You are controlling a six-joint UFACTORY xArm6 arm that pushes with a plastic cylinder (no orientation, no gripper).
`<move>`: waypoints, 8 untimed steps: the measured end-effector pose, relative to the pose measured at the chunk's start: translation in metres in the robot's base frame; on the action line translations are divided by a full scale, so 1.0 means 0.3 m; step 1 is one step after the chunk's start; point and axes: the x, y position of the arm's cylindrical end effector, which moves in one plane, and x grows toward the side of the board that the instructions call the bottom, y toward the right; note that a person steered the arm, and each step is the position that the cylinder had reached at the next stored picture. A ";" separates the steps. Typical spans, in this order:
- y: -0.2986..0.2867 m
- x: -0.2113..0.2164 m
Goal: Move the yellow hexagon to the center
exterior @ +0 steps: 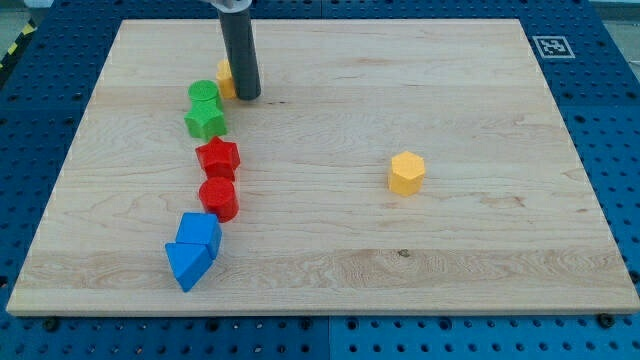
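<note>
The yellow hexagon [407, 172] lies on the wooden board [400, 80], right of the middle. My tip [247, 97] rests on the board at the upper left, far from the hexagon. A second yellow block [226, 78] sits just left of the rod and is partly hidden by it; its shape cannot be made out.
A column of blocks runs down the left side: a green cylinder [203, 95], a green star [205, 121], a red star [218, 157], a red cylinder [218, 198], and two blue blocks [199, 232] [187, 264]. A marker tag [551, 46] sits at the board's top right corner.
</note>
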 end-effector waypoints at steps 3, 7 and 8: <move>0.059 0.030; 0.847 0.460; 0.758 0.539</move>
